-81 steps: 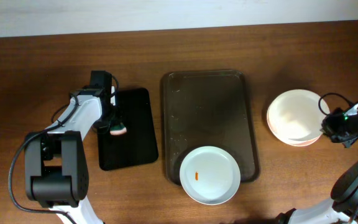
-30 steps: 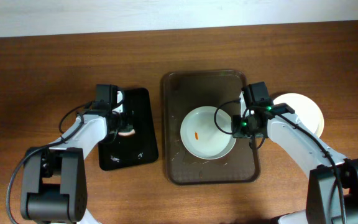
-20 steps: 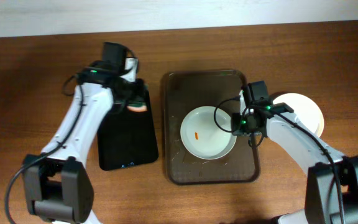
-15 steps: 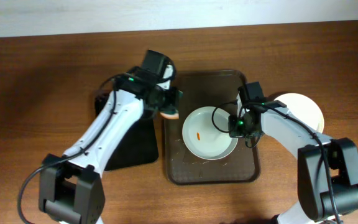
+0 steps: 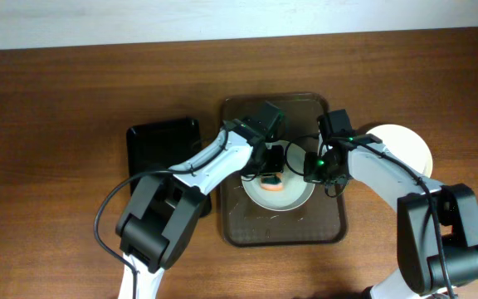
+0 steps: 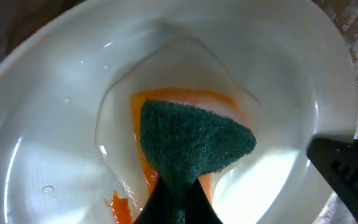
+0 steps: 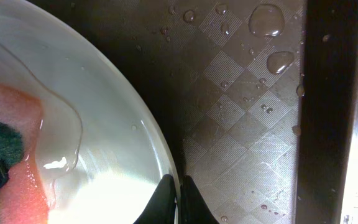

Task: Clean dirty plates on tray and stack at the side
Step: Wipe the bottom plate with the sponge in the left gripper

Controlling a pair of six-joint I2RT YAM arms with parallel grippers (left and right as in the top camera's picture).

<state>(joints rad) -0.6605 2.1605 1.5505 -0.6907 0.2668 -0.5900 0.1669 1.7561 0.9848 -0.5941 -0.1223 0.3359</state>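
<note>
**Worktop** [image 5: 56, 100]: brown wood. It carries two trays and both arms.

**Tray** [image 5: 280, 237]: dark brown with a raised rim, lying under both tools. The right wrist view shows its patterned floor [image 7: 241, 112] wet with water drops [image 7: 266, 18].

**Black tray** [image 5: 160, 145]: smaller, on the worktop beside the brown tray and not far from the left tool, on the far side of it from the right tool.

**Side plates** [image 5: 409, 149]: white, on the worktop off the tray, beyond the right tool and partly hidden by the right arm. The number stacked cannot be told.

**Plate** [image 5: 276, 201]: white and shallow, resting inside the brown tray directly beneath both tools. Its bowl is wet [image 6: 55, 112], and an orange streak [image 6: 120, 208] lies just beside the left tool's tip.

**Sponge** [image 5: 272, 181]: green scouring face on an orange body, pressed against the centre of the plate [image 6: 191, 140]. Its edge also shows in the right wrist view [image 7: 5, 149].

**Left tool** [image 5: 270, 170]: over the middle of the plate, fingers pressed together and pinching the sponge [image 6: 178, 199].

**Right tool** [image 5: 315, 170]: at the plate's edge on the side nearest the side plates. Its fingers [image 7: 179, 193] are nipped on the rim of the plate [image 7: 104, 186], one inside and one outside.
</note>
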